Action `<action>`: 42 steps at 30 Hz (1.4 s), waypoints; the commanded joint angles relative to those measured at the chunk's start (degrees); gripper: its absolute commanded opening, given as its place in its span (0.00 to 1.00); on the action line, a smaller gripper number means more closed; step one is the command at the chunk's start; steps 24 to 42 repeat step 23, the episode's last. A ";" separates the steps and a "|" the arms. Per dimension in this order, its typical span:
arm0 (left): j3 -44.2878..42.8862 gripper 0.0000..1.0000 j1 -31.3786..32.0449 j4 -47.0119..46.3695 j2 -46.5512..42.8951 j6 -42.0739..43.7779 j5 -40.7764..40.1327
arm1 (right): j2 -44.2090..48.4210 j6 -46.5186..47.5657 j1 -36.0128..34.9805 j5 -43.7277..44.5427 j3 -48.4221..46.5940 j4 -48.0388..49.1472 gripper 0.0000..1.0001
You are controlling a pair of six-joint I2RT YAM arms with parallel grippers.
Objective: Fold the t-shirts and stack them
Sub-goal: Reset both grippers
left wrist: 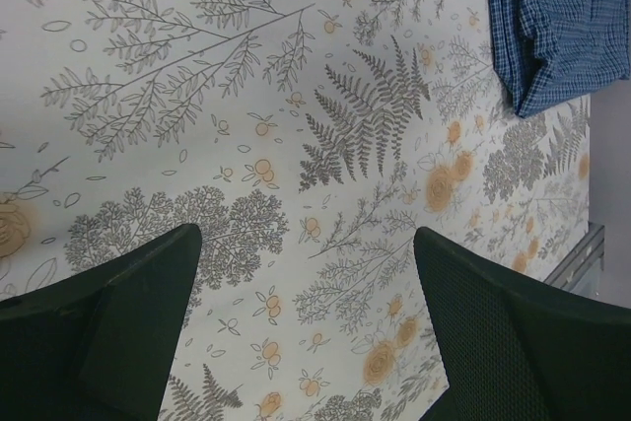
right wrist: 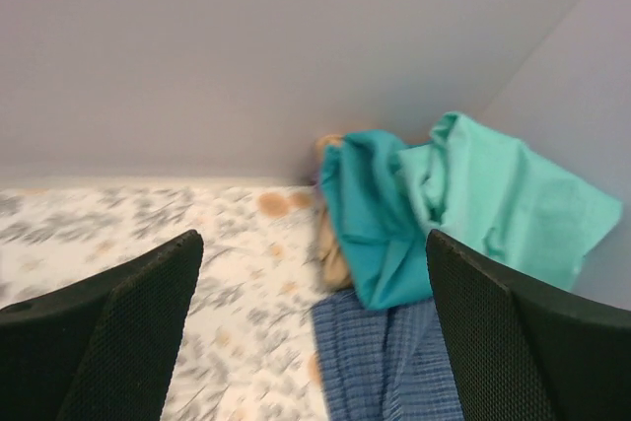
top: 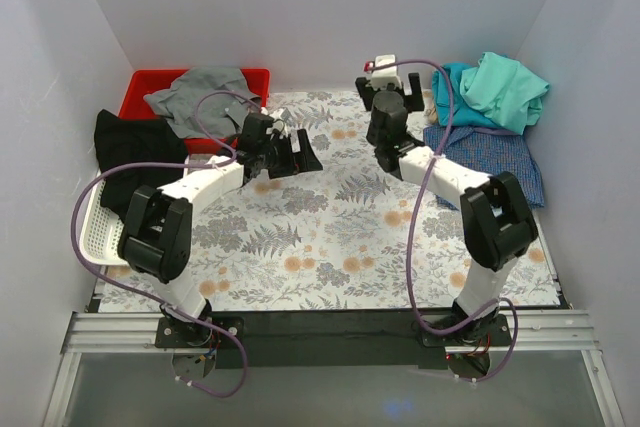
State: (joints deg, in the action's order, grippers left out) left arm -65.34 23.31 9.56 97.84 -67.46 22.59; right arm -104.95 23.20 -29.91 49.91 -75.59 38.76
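**A:** Where are the t-shirts sitting?

**B:** Everything is clustering around the blue check shirt (top: 490, 159), which is lying fairly flat on the tabletop (top: 330, 237). Its longer side is running left to right in the top view. I cannot tell which way its collar is pointing.

**A:** And the mint-green tee (top: 512, 87)?

**B:** It is bunching in a heap at the check shirt's far edge, overlapping it. It is too crumpled to be showing a clear long axis or heading. The teal tee (top: 455, 95) is touching it on its left, also at the check shirt's far edge and hanging over it. A bit of beige cloth (right wrist: 330, 255) is peeking out under the teal tee, at the check shirt's far-left corner.

**A:** What are the jaws doing?

**B:** The right jaws are hovering just left of the check shirt's far-left corner and facing the heap. They are spread wide and gripping nothing. The left jaws are hanging well to the check shirt's left over bare floral tabletop, likewise parted and empty.

**A:** Anything else?

**B:** Far left of the check shirt, a grey garment (top: 205, 97) is draping over a red bin (top: 145, 82). A black garment (top: 135, 152) is lying beside it.
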 commanded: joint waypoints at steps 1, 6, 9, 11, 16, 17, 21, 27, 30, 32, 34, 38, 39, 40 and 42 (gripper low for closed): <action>-2.34 0.88 -0.37 4.06 -6.52 -0.04 -7.02 | 8.34 -16.01 -2.16 -3.81 5.09 -9.82 0.98; -1.72 0.88 -0.37 6.69 -12.84 -0.04 -15.63 | 20.21 -29.52 -3.75 -24.40 14.31 -20.65 0.99; -2.07 0.89 -0.37 6.96 -16.80 0.23 -20.10 | 24.87 -31.72 -5.77 -27.49 19.16 -23.37 0.98; -2.86 0.89 -0.37 7.48 -18.56 0.14 -21.79 | 27.67 -33.47 -6.04 -30.57 21.80 -25.65 0.98; -1.72 0.89 -0.37 8.37 -22.78 0.67 -25.84 | 31.03 -34.80 -6.65 -32.51 24.17 -34.78 0.99; -1.55 0.89 -0.37 8.37 -24.09 0.93 -26.19 | 31.55 -34.89 -6.91 -31.81 24.18 -35.85 0.98; -1.02 0.89 -0.37 8.54 -27.09 2.33 -28.73 | 33.05 -36.20 -7.79 -30.83 24.88 -38.68 0.98; -1.02 0.89 -0.37 9.16 -28.05 3.03 -29.70 | 33.49 -36.82 -7.97 -31.89 24.97 -38.68 0.98; -1.02 0.89 -0.37 9.16 -28.05 3.03 -29.70 | 33.49 -36.82 -7.97 -31.89 24.97 -38.68 0.98; -1.02 0.89 -0.37 9.16 -28.05 3.03 -29.70 | 33.49 -36.82 -7.97 -31.89 24.97 -38.68 0.98; -1.02 0.89 -0.37 9.16 -28.05 3.03 -29.70 | 33.49 -36.82 -7.97 -31.89 24.97 -38.68 0.98; -1.02 0.89 -0.37 9.16 -28.05 3.03 -29.70 | 33.49 -36.82 -7.97 -31.89 24.97 -38.68 0.98; -1.02 0.89 -0.37 9.16 -28.05 3.03 -29.70 | 33.49 -36.82 -7.97 -31.89 24.97 -38.68 0.98; -1.02 0.89 -0.37 9.16 -28.05 3.03 -29.70 | 33.49 -36.82 -7.97 -31.89 24.97 -38.68 0.98; -1.02 0.89 -0.37 9.16 -28.05 3.03 -29.70 | 33.49 -36.82 -7.97 -31.89 24.97 -38.68 0.98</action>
